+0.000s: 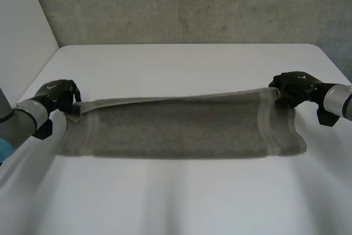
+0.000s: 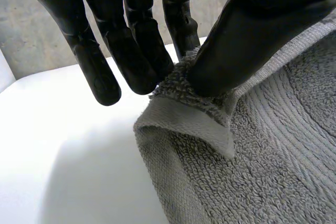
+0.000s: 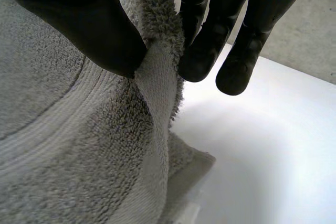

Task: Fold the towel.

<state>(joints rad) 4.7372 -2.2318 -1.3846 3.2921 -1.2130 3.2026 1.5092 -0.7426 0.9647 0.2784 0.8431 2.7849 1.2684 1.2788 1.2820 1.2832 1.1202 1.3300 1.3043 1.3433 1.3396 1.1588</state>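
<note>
A grey towel (image 1: pixel 181 127) lies stretched sideways across the white table (image 1: pixel 181 64). Its far edge is lifted and pulled taut between my two hands. My left hand (image 1: pixel 58 96) pinches the towel's far left corner (image 2: pixel 184 95) between thumb (image 2: pixel 236 51) and fingers (image 2: pixel 142 61). My right hand (image 1: pixel 297 87) pinches the far right corner (image 3: pixel 160 45) the same way, thumb (image 3: pixel 89 30) against fingers (image 3: pixel 205 45). The near edge of the towel rests on the table, and below the right hand the cloth hangs in a fold (image 3: pixel 173 171).
Beyond the table's far edge stands a grey concrete wall (image 1: pixel 192 4), with a white panel (image 1: pixel 22 31) at the far left. Bare tabletop (image 1: pixel 176 202) stretches in front of the towel and behind it.
</note>
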